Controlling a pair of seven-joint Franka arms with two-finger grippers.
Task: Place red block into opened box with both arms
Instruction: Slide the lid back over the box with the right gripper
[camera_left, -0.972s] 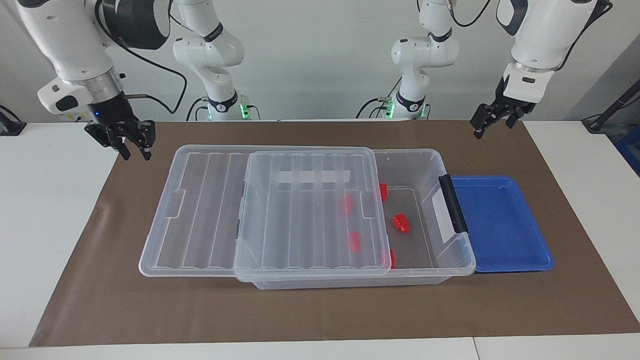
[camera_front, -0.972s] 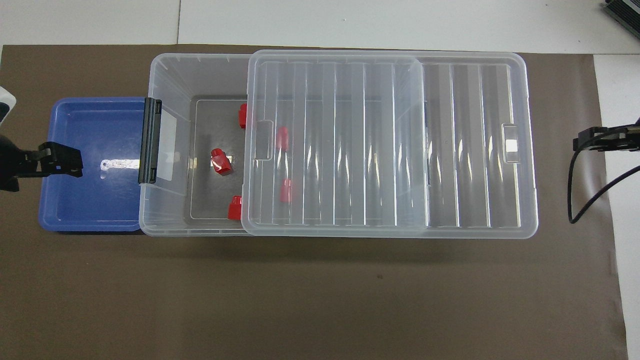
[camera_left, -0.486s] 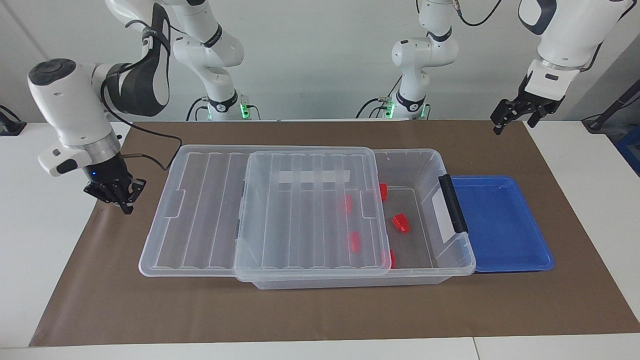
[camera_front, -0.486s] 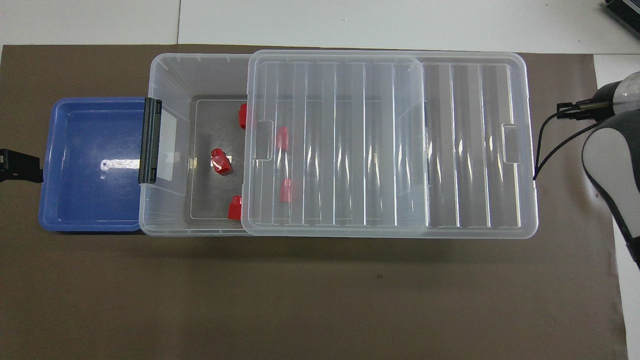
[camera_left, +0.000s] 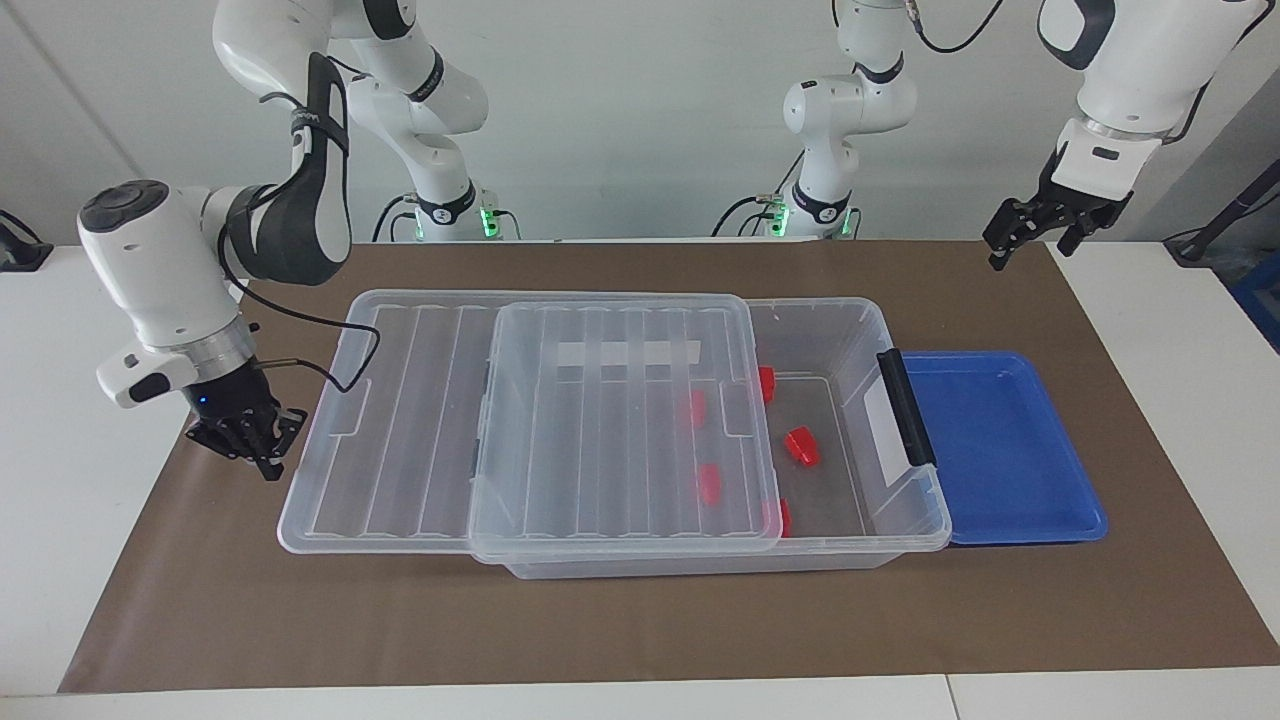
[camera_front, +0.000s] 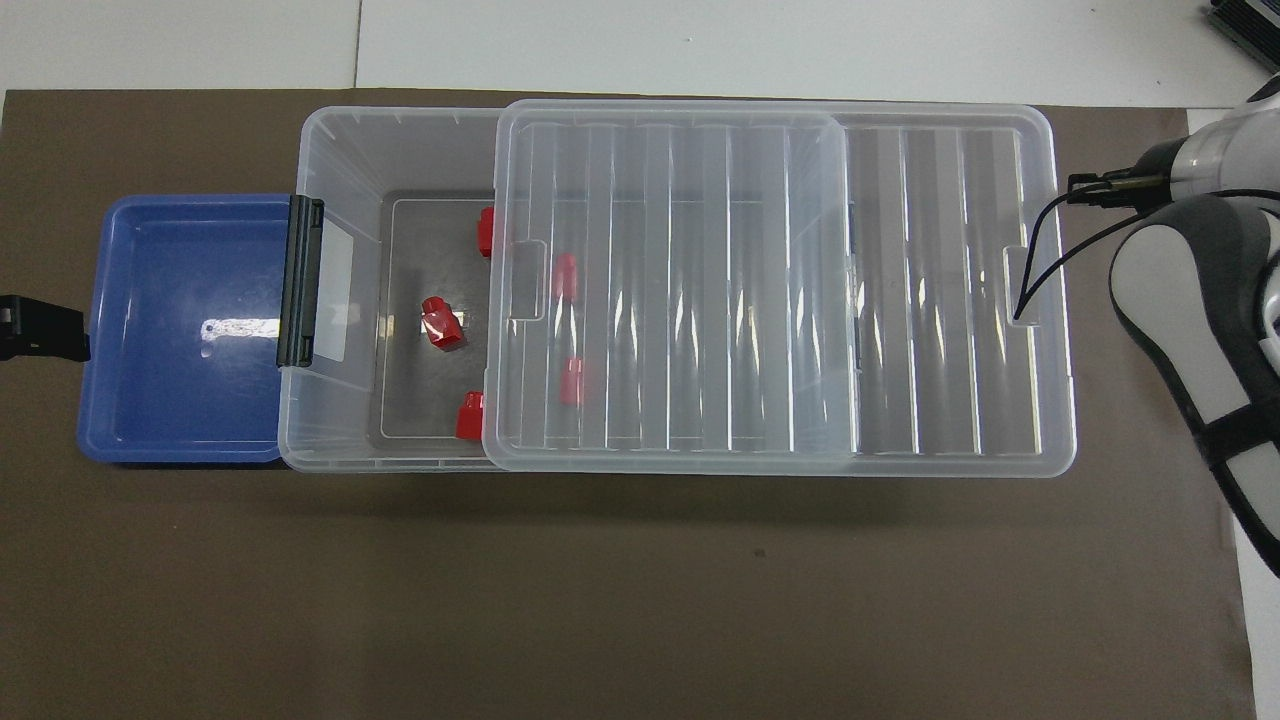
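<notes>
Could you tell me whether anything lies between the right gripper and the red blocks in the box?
Yes: the ribbed clear lid lies over that end of the box, between the shut right gripper and the red blocks; two show only through it.

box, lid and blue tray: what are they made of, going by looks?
Box: looks like clear, slightly frosted plastic; the red blocks show through the lid and the open top. Its latch looks like opaque black plastic.
Lid: the same clear plastic, ribbed and glossy, with glare streaks along the ribs in the overhead view; blocks under it look hazy.
Blue tray: opaque blue plastic, smooth, with a bright reflection on its floor.
</notes>
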